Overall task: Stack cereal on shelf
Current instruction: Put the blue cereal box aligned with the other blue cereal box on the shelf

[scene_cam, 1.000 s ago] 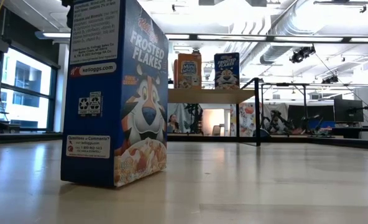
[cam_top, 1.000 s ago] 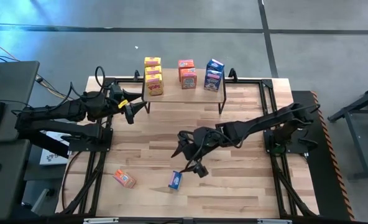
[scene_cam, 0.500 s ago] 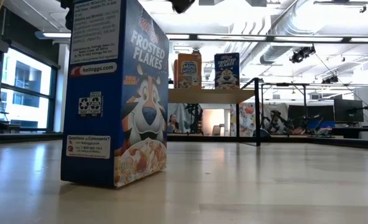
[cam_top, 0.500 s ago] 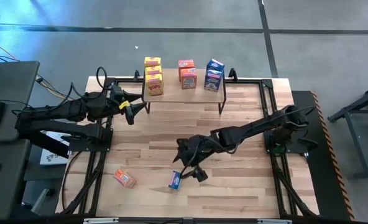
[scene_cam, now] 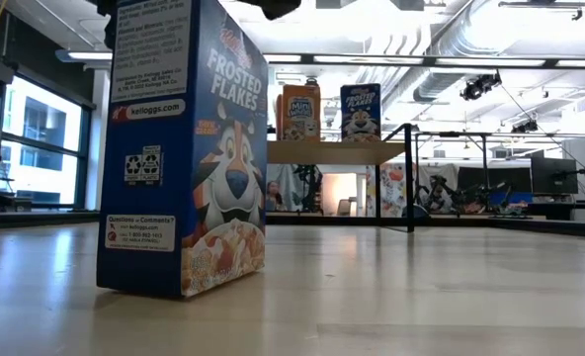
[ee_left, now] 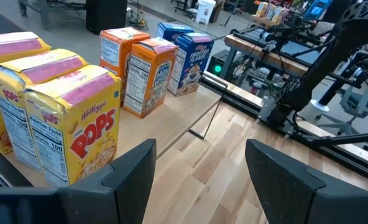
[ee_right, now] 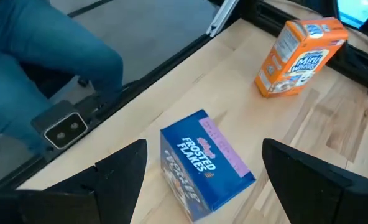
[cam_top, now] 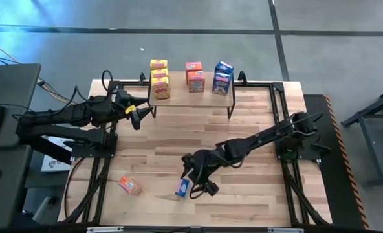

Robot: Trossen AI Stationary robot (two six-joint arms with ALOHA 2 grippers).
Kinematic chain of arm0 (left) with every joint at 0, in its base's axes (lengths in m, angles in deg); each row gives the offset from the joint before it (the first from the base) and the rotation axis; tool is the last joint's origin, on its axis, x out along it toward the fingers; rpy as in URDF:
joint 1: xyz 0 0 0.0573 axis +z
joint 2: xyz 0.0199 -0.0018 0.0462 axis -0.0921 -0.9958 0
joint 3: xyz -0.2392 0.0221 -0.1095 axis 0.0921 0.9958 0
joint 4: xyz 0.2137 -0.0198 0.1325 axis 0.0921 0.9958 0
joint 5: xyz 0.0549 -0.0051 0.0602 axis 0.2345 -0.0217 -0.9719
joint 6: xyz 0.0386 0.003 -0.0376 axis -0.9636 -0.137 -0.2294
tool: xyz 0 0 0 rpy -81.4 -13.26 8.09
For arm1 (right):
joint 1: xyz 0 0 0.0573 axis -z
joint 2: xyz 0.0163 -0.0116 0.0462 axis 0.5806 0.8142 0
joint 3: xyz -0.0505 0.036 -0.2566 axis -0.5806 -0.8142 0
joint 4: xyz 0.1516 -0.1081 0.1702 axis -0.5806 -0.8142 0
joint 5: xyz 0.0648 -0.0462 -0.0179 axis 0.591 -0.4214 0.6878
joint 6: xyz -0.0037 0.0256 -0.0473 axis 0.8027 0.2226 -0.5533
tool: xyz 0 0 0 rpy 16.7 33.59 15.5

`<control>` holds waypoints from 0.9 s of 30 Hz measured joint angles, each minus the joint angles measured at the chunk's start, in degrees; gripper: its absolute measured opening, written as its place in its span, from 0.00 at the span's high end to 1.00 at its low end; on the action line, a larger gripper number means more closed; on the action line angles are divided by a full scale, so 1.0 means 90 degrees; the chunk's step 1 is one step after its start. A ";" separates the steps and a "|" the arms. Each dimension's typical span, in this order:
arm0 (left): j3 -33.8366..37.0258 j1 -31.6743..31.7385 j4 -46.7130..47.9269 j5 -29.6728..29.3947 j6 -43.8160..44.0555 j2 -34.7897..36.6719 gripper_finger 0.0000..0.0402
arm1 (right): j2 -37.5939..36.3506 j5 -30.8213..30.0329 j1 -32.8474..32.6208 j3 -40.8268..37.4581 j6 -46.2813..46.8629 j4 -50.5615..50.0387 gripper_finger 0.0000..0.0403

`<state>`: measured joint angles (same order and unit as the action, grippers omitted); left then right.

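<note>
the right hand is seen reaching over the near part of the tabletop, just beside and above a blue cereal box that stands upright there. its two fingers are held wide apart, with the blue box lying between them in the right wrist view and nothing gripped. in the low view this blue box fills the foreground, standing on the wood, and a dark part of the arm is seen at the top edge above it. an orange-red cereal box is standing on the tabletop well apart from the blue one, toward the left arm's side; in the right wrist view it is seen beyond the blue box.

the shelf stands at the far edge of the tabletop. on its plank three yellow boxes are lined up in a row at one end, two orange-red boxes in the middle and two blue boxes at the other end, all upright.

the left hand is held near the shelf's yellow end, above the tabletop, with its fingers apart and nothing between them; the yellow boxes are seen close ahead of it in the left wrist view.
</note>
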<state>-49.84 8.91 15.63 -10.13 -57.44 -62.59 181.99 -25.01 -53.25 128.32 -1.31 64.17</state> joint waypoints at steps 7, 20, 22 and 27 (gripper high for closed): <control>0.0000 0.0006 -0.0020 -0.0005 0.0000 -0.0061 0.40 | 0.0245 0.0039 0.0003 0.0002 -0.0223 0.0048 0.23; 0.0000 0.0011 -0.0008 -0.0032 -0.0061 -0.0087 0.40 | 0.0593 0.0161 0.0103 0.1257 -0.0467 -0.1381 0.23; 0.0000 0.0011 -0.0006 -0.0032 -0.0061 -0.0087 0.40 | 0.0752 0.0214 0.0112 0.1615 -0.0618 -0.1876 0.23; 0.0000 0.0011 0.0003 -0.0032 -0.0069 -0.0087 0.40 | 0.1302 0.0209 0.0114 0.2413 -0.0935 -0.2793 0.23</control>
<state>-49.84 9.01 15.65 -10.41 -58.06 -63.37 193.71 -23.13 -52.23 150.04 -9.73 39.03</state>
